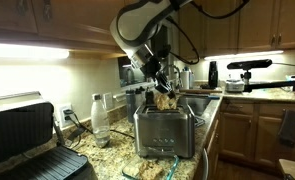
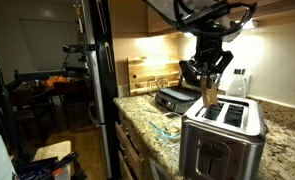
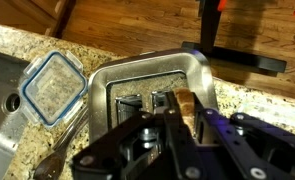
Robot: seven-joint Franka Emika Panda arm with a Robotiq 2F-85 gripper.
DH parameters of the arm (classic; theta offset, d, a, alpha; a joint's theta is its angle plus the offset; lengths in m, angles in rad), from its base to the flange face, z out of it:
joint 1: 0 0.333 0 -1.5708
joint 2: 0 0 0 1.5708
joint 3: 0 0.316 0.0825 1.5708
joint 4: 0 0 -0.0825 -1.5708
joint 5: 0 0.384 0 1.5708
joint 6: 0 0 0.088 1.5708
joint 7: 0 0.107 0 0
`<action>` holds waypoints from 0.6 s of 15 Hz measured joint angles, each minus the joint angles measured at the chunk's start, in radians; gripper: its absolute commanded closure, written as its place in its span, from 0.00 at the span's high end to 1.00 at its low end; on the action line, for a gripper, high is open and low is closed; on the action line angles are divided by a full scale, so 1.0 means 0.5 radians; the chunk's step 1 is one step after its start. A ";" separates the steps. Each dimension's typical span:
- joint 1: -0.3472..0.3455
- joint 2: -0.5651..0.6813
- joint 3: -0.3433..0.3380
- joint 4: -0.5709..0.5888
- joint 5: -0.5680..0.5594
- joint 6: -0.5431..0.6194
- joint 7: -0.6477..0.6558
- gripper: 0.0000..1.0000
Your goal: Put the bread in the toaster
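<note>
Hand [image 3: 175,120] fills the bottom of the wrist view, black links, fingers clamped tight on the bread [image 3: 187,103], a tan slice held upright on edge. Bread is right over the toaster [image 3: 152,75], at the mouth of one top slot; whether its lower edge is already inside, cannot tell. Toaster is brushed steel and stands on the speckled granite surface [image 3: 107,55]. Beside it, toward the sink [image 3: 2,85], a clear square lid [image 3: 55,85] with a blue rim lies flat; the granite pattern shows through it. In an exterior view a clear bottle [image 1: 99,120] with a white cap stands between the toaster and the black-and-silver grill [image 1: 22,135]; fill level not readable. Arm [image 1: 137,30] comes down from above in both exterior views, wrist pointing down at a slant, hand tilted over the toaster top, slice hanging from the fingertips down to the slot line.
</note>
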 measured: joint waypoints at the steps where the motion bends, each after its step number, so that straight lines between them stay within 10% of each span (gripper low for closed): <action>1: 0.000 0.000 0.000 0.002 0.000 0.000 0.000 0.46; 9: 0.000 0.001 -0.002 0.025 0.001 -0.007 0.000 0.98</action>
